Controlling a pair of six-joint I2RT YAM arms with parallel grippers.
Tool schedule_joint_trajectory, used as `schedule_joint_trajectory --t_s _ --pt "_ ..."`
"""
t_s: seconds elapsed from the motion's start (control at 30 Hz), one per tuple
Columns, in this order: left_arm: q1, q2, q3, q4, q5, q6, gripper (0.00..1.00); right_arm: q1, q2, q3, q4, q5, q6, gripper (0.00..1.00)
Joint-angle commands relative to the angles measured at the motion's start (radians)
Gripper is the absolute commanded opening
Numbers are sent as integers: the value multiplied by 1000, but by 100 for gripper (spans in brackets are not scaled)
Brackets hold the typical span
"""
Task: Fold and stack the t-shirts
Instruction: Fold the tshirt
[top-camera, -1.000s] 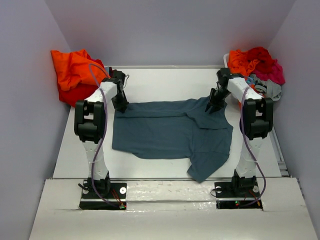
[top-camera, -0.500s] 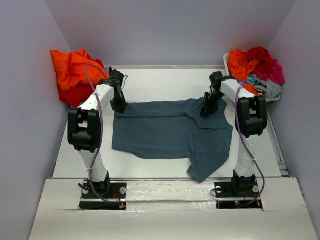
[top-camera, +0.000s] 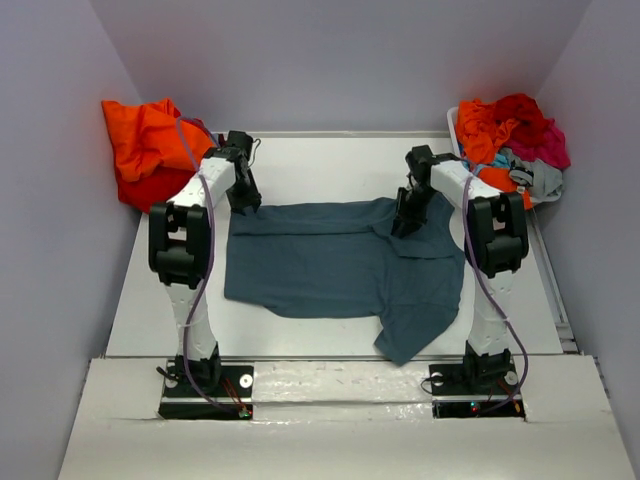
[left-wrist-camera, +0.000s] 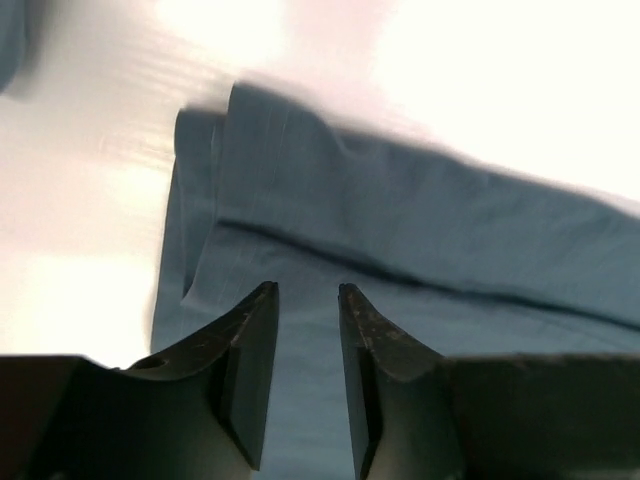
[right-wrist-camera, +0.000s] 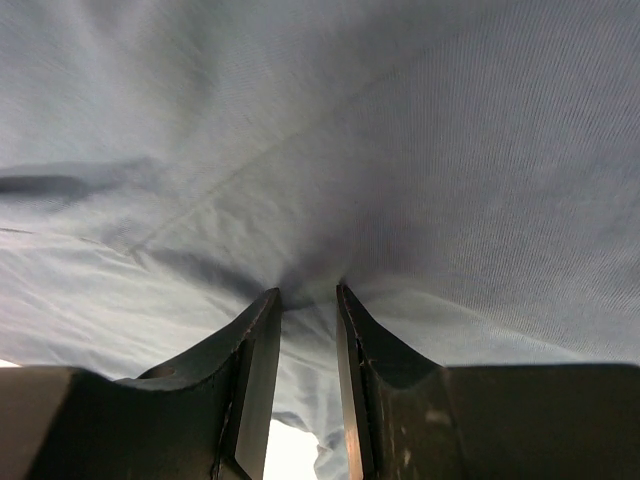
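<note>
- Left gripper (left-wrist-camera: 306, 288): the jaws stand narrowly apart with nothing between them. The doubled corner of the dark slate-blue t-shirt (left-wrist-camera: 400, 220) lies just ahead of and below the fingertips. If you close from this position, expect the pads to miss the edge or catch only one layer.
- Right gripper (right-wrist-camera: 308, 292): the jaws stand partly open and empty over the same shirt, and creases converge at the tips. If you grip and pull while the opposite side is unheld, the cloth is likely to skew across the table (top-camera: 330, 160).
- The heap of other t-shirts (top-camera: 510, 130) sits outboard of the right gripper. A wide swing may snag it.
</note>
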Motion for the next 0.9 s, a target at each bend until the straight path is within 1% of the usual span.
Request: schedule_joint_trajectory --t_s 0.0,0.13,0.23,0.37,0.6,0.87 --pt "-4 34 97 -14 -5 -12 44 1 -76 -50 9 17 3 34" --pt "-4 80 132 -25 -7 -3 44 10 -98 -100 16 31 5 34" --pt "-4 113 129 -34 -16 5 43 10 -108 -139 26 33 8 34" --pt "-4 121 91 -24 -5 8 41 10 -107 -143 31 27 9 34" --pt "-4 92 -3 -10 3 17 40 10 -95 -136 37 23 11 34" --pt "-13 14 -113 2 27 23 37 10 -73 -140 52 14 11 34"
